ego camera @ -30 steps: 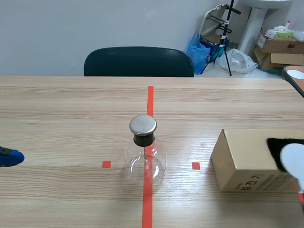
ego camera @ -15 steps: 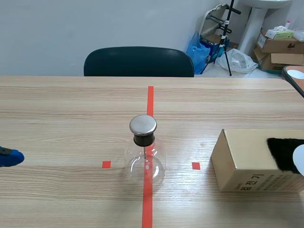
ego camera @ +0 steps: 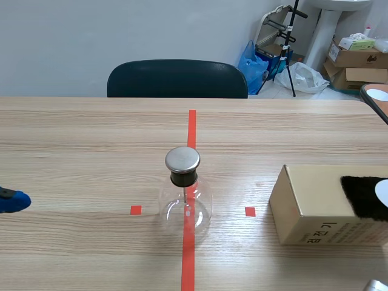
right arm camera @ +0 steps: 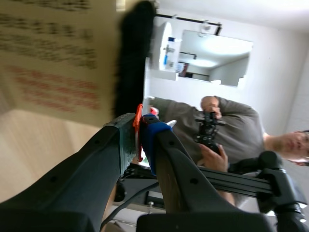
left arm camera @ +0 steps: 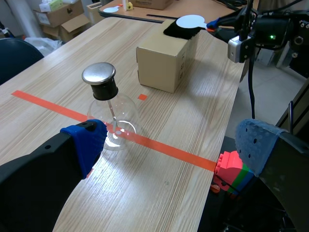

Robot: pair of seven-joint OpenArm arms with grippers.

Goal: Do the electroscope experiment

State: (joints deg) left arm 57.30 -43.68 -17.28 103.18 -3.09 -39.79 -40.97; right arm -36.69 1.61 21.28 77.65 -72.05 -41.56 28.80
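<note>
One change noted: the white disc [ego camera: 382,193] is sliding rightward across the black fur [ego camera: 362,197] on the cardboard box [ego camera: 309,206], so charging appears under way. The right gripper [right arm camera: 139,121] is clamping its red handle [right arm camera: 138,145]. The left gripper [left arm camera: 171,145] is standing spread and empty, with the electroscope [left arm camera: 107,108] sitting just ahead of its jaws.

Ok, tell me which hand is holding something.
The right hand, shut on the red handle of the white disc. The left hand is open and empty.

Clear glass flask [ego camera: 185,209], brushed metal cap [ego camera: 182,159], cardboard box [ego camera: 309,203], plastic paddle [left arm camera: 191,21].
</note>
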